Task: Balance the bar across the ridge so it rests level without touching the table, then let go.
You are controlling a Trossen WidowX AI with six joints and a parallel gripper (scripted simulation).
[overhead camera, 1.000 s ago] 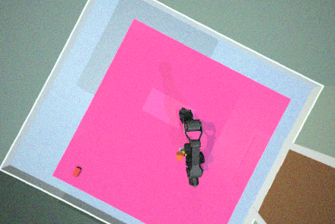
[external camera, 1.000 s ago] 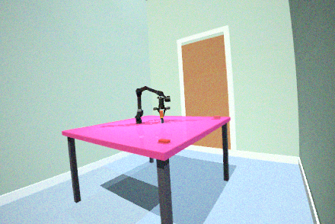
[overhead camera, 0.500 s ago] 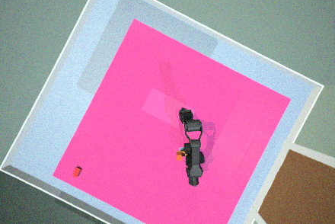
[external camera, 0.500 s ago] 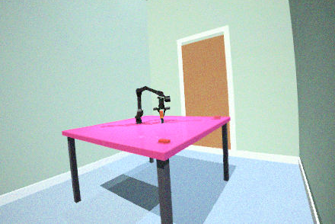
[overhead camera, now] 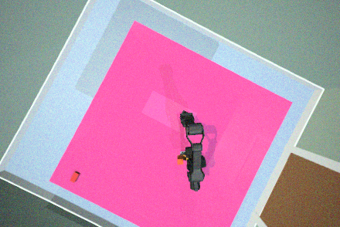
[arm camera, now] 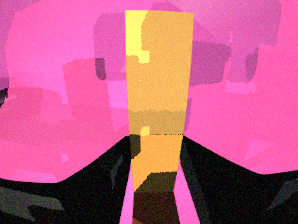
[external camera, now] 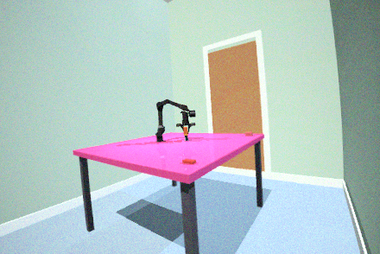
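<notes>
The bar [overhead camera: 180,161] [external camera: 186,130] [arm camera: 160,85] is orange to yellow. In the wrist view it runs from the upper middle down between the fingers, its near part in dark shadow. My gripper [arm camera: 154,141] is shut on it, one black finger on each side. In the exterior view the bar shows under the wrist, low over the pink table [overhead camera: 116,127] [external camera: 129,155]. Its height above the table and its exact tilt are too small to tell. I cannot make out the ridge clearly; whether the bar touches it is hidden by the fingers and the arm.
A small red block [overhead camera: 75,177] lies near the table's lower left corner in the top view. The exterior view shows a red block [external camera: 188,161] near the front corner and another reddish block [external camera: 249,134] near the right corner. The arm's base [external camera: 160,134] stands left of the gripper there.
</notes>
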